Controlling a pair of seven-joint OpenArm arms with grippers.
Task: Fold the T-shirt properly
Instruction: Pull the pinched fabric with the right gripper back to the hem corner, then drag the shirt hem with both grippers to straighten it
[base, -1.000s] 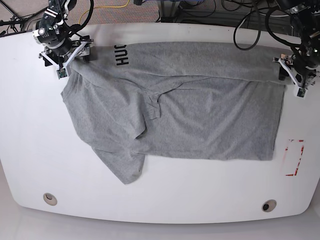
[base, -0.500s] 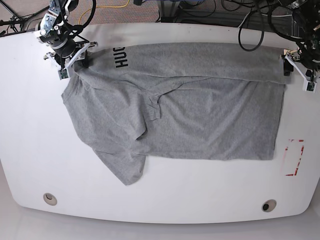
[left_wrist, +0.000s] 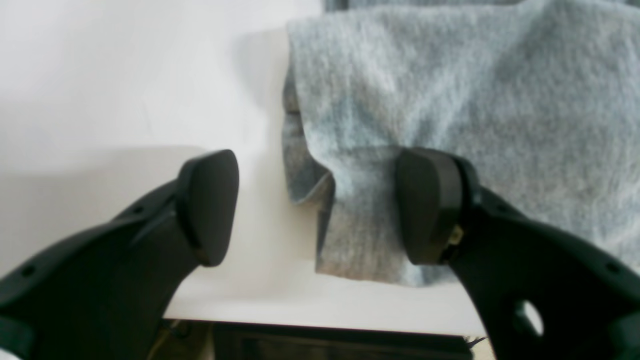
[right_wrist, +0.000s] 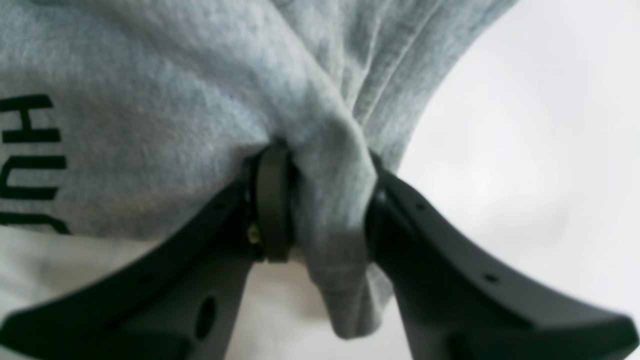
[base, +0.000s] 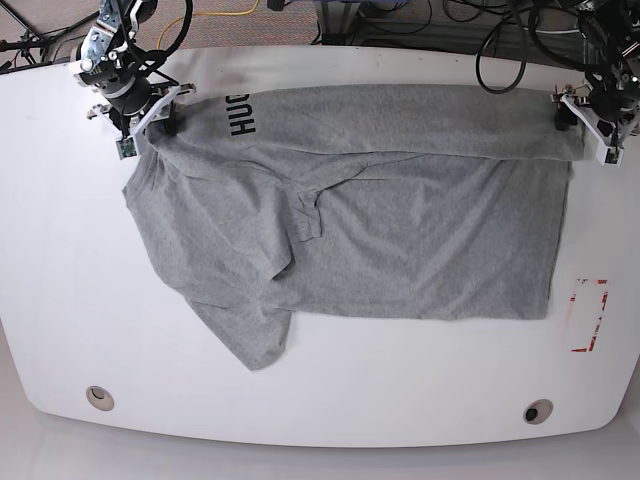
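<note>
Your right gripper (right_wrist: 320, 210) has just clamped onto a bunched fold of the T-shirt (base: 400, 230) near its black lettering (base: 243, 113), at the table's (base: 330, 380) far edge. Your left gripper (left_wrist: 320, 210) has spread wide and now straddles the opposite far corner without holding it. Close it before lifting, or the fold will skew.
</note>
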